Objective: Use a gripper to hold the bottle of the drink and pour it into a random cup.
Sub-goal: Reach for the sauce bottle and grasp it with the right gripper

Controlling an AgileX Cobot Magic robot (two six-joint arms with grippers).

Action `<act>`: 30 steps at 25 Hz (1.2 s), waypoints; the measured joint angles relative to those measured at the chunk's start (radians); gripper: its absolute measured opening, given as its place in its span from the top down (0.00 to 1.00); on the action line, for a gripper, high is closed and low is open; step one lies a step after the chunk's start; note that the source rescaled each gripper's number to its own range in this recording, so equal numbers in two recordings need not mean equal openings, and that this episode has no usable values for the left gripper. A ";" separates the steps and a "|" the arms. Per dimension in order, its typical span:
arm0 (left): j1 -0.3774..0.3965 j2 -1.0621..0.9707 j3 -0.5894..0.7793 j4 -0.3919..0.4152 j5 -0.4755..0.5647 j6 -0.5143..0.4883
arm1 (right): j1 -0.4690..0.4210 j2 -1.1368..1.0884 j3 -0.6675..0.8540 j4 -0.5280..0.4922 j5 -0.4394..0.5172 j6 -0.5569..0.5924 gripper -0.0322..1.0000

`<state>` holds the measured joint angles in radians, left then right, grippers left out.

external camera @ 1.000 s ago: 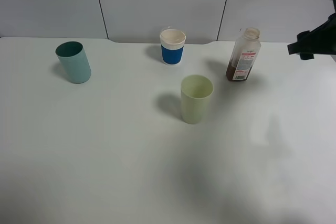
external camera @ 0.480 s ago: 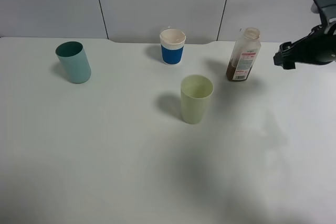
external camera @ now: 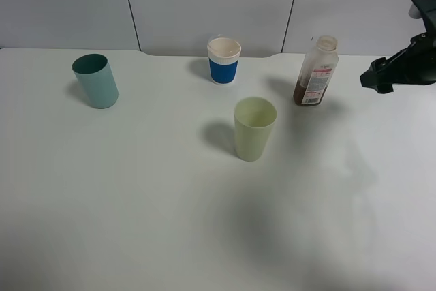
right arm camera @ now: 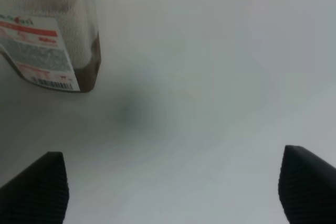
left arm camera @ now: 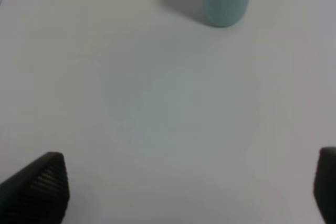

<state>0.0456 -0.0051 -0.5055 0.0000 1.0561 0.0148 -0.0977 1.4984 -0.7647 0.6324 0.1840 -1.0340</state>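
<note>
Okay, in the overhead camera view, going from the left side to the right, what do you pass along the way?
teal-green cup → white cup with blue band → pale yellow-green cup → bottle of the drink → right gripper

The right gripper [external camera: 377,78] is matte black and blocky, narrowing to a blunt tip, with a small white piece [external camera: 413,10] on the black arm behind it, and the left gripper [left arm camera: 184,187] has black wedge-shaped fingers [left arm camera: 39,188] with finely ribbed faces.
</note>
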 joint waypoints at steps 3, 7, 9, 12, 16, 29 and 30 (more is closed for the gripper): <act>0.000 0.000 0.000 0.000 0.000 0.000 | -0.009 0.000 0.000 0.027 0.008 -0.053 0.19; 0.000 0.000 0.000 0.000 0.000 0.000 | -0.049 0.000 0.000 0.221 0.041 -0.259 0.19; 0.000 0.000 0.000 0.000 0.000 0.000 | -0.071 0.000 0.000 0.347 0.066 -0.396 0.19; 0.000 0.000 0.000 0.000 0.000 0.000 | -0.092 0.000 0.000 0.545 0.096 -0.605 0.19; 0.000 0.000 0.000 0.000 0.000 0.000 | -0.122 0.017 0.000 0.689 0.177 -0.802 0.19; 0.000 0.000 0.000 0.000 0.000 0.000 | -0.214 0.182 -0.108 0.445 0.356 -0.765 0.19; 0.000 0.000 0.000 0.000 0.000 0.000 | -0.214 0.189 -0.130 0.412 0.360 -0.744 0.19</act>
<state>0.0456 -0.0051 -0.5055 0.0000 1.0561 0.0148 -0.3121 1.6877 -0.8946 1.0448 0.5438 -1.7783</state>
